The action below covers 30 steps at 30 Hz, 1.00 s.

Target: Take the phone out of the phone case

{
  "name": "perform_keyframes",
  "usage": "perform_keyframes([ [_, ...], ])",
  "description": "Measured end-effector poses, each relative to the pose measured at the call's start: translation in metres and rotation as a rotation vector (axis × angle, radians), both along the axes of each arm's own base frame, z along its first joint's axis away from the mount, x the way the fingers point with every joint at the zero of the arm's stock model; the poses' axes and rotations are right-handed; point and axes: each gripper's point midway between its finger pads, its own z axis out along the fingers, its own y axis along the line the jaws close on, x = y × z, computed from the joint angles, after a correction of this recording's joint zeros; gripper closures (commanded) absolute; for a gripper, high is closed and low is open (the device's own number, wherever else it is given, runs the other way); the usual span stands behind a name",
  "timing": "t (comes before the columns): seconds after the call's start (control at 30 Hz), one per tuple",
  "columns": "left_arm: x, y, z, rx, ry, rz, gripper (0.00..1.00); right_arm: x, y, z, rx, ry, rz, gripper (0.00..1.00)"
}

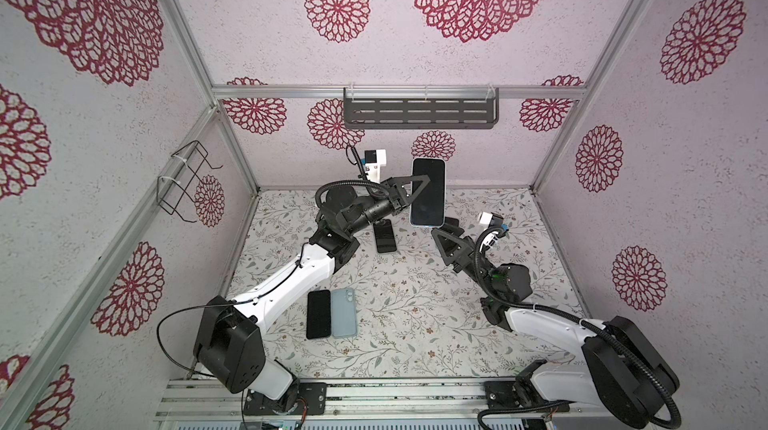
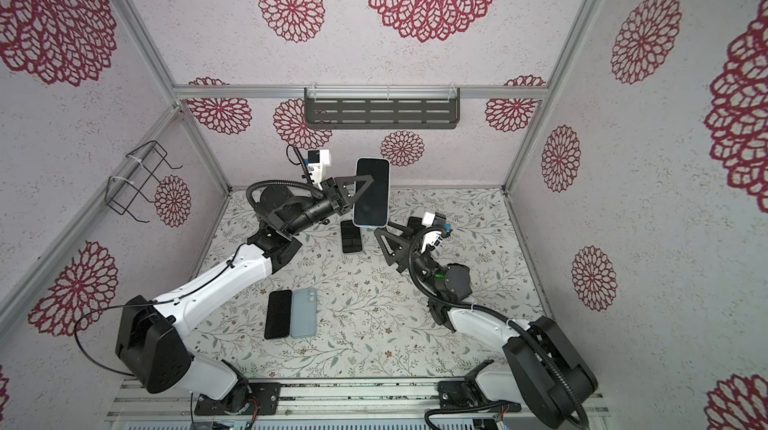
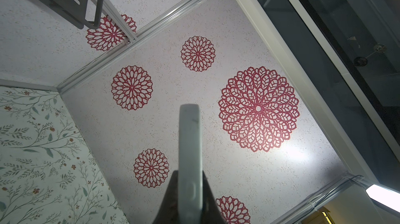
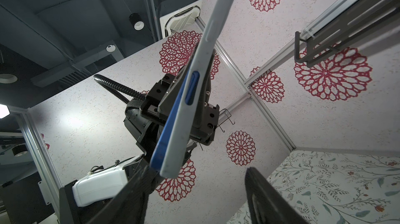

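The phone (image 1: 428, 195) (image 2: 371, 195) is held upright in the air near the back wall, its dark screen facing both top views. It sits in a light grey phone case (image 4: 184, 114) (image 3: 190, 142). The phone's blue edge (image 4: 165, 130) shows along one side of the case, toward its lower end. My left gripper (image 1: 419, 191) (image 2: 360, 193) (image 3: 190, 175) is shut on the case's front and back at mid-length. My right gripper (image 1: 446, 235) (image 2: 401, 235) (image 4: 198, 171) stands open just below the phone's lower end. One of its fingers (image 4: 134, 188) is close to the lower corner of the case.
On the floral table lie a black phone (image 1: 318, 313) beside a grey-blue one (image 1: 344, 312), and another black phone (image 1: 385, 239) under the left arm. A black shelf (image 1: 419, 112) hangs on the back wall. A wire rack (image 1: 187, 183) is on the left wall.
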Motion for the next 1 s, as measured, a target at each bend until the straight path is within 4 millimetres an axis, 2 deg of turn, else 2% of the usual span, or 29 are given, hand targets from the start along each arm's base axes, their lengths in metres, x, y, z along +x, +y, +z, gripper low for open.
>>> perform_keyframes([
  [0.47, 0.000, 0.000, -0.003, 0.001, 0.002, -0.001, 1.00, 0.009, 0.006, -0.011, -0.005, 0.033, -0.002, 0.30],
  [0.63, -0.001, 0.000, -0.003, -0.002, -0.003, -0.001, 1.00, 0.012, 0.008, -0.008, 0.000, 0.030, -0.005, 0.30],
  [1.0, 0.003, 0.003, -0.003, -0.017, -0.007, 0.027, 1.00, 0.018, 0.001, -0.006, 0.015, 0.041, 0.007, 0.38],
])
